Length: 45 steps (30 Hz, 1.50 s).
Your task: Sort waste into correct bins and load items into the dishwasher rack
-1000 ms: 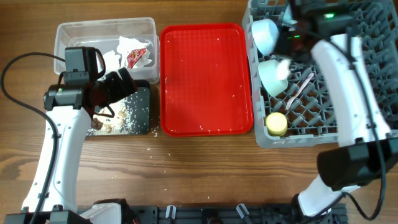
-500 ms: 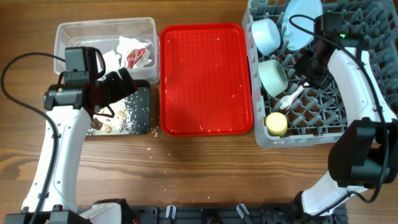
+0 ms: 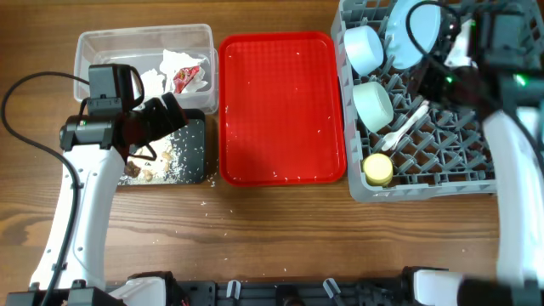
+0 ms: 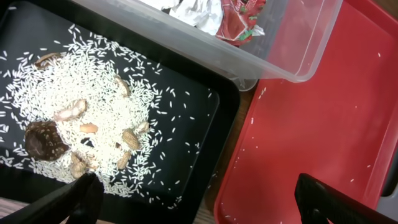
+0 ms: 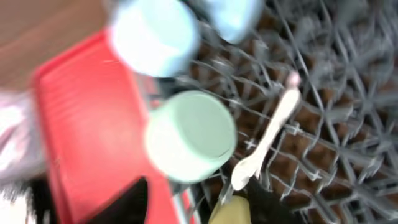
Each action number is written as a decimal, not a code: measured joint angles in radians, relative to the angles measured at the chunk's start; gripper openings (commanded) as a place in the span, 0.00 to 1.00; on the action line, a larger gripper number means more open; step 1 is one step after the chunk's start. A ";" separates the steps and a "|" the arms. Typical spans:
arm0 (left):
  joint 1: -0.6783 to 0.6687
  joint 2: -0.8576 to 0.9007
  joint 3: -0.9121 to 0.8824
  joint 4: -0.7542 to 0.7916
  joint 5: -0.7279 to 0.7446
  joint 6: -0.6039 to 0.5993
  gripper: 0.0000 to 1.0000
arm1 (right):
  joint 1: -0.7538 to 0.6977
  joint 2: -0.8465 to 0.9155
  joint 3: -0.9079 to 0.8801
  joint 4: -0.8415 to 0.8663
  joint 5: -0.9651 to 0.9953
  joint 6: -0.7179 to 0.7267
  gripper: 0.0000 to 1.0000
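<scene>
Red tray (image 3: 282,106) lying flat at middle of wooden table (image 3: 280,242), long sides running front to back. Tray floor showing fine ribbed texture; raised rim with rounded corners running all round. Table grain running left to right, darker streaks showing near front edge. Left wrist view catching one corner of tray (image 4: 311,124), surface glossy, reflecting light. Right wrist view coming out blurred: tray (image 5: 81,124) and table (image 5: 50,25) appearing only as red and brown patches.

Brown wood-grain table (image 3: 280,238), evenly lit.
</scene>
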 measured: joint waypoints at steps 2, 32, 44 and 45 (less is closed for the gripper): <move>0.000 0.000 0.000 -0.001 0.000 0.000 1.00 | 0.047 -0.103 0.007 -0.029 -0.025 -0.064 0.79; 0.000 0.000 0.000 -0.002 0.000 0.000 1.00 | 0.346 -0.327 -0.145 0.296 -0.016 -0.142 1.00; 0.000 0.000 0.000 0.000 0.000 0.000 1.00 | 0.229 -1.035 -1.215 1.123 -0.003 -0.322 1.00; 0.000 0.000 0.000 -0.001 0.000 0.000 1.00 | 0.229 -1.066 -1.262 1.139 -0.003 -0.322 1.00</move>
